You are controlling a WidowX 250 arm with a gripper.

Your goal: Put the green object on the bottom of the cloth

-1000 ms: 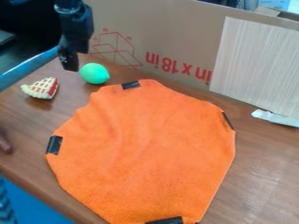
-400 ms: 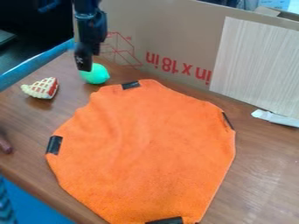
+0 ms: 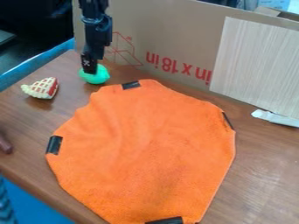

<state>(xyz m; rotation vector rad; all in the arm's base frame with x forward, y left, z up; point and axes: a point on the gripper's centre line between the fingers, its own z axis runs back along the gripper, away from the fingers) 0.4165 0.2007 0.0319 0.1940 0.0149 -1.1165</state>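
At the upper left of the camera view, the black gripper (image 3: 91, 65) hangs down over the green object (image 3: 97, 77), hiding part of its top. I cannot tell whether it touches it. The green object is round, like a lime or lemon, and rests on the brown table just beyond the cloth's upper left edge. The orange cloth (image 3: 146, 144) lies spread over the middle of the table, with pieces of black tape at its edges.
A toy pie slice (image 3: 42, 88) lies left of the green object. Behind the cloth stands a cardboard box (image 3: 169, 39) with a pale panel (image 3: 257, 65) against it. A white scrap (image 3: 276, 118) lies at the right, and a brown item (image 3: 5, 143) at the left edge.
My gripper has moved right and slightly down, from the left of the green object to over it. The object and the cloth have stayed in place.
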